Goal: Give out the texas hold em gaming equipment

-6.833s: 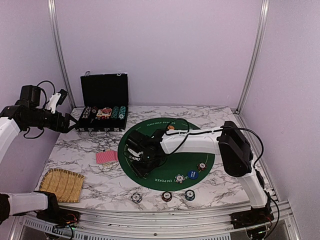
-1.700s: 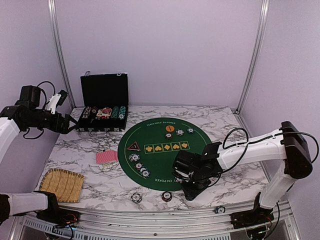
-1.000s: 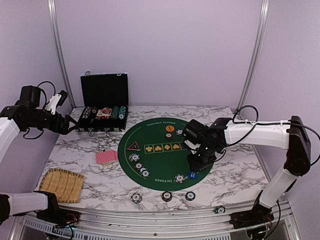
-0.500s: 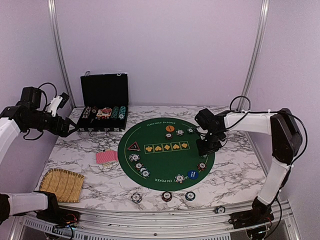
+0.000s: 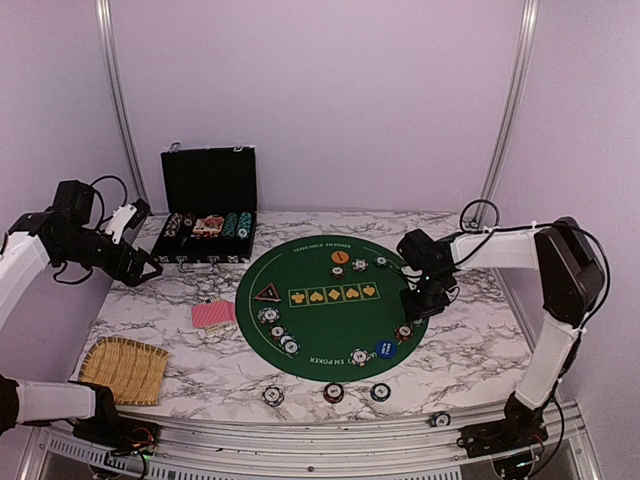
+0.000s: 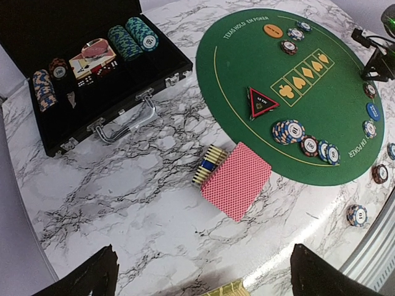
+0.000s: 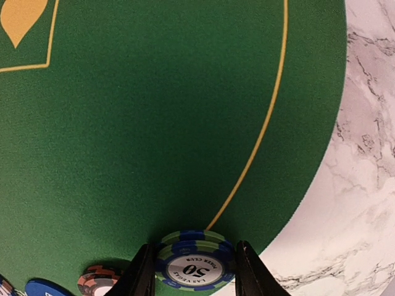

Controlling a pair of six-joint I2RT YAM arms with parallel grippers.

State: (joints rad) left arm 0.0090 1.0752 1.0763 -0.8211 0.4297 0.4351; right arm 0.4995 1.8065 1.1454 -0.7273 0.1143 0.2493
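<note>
I've got the right end effector (image 7: 196,271) clamped on a blue-green 50 chip (image 7: 195,256) at the right edge of the green felt (image 7: 123,123). My left end effector (image 6: 203,277) is spread wide and empty over the bench (image 6: 123,203), near the red-backed cards (image 6: 236,180).

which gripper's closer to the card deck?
Left. Left gripper hovers back-left of the card deck; right gripper is across the green mat, gripping a poker chip.
</note>
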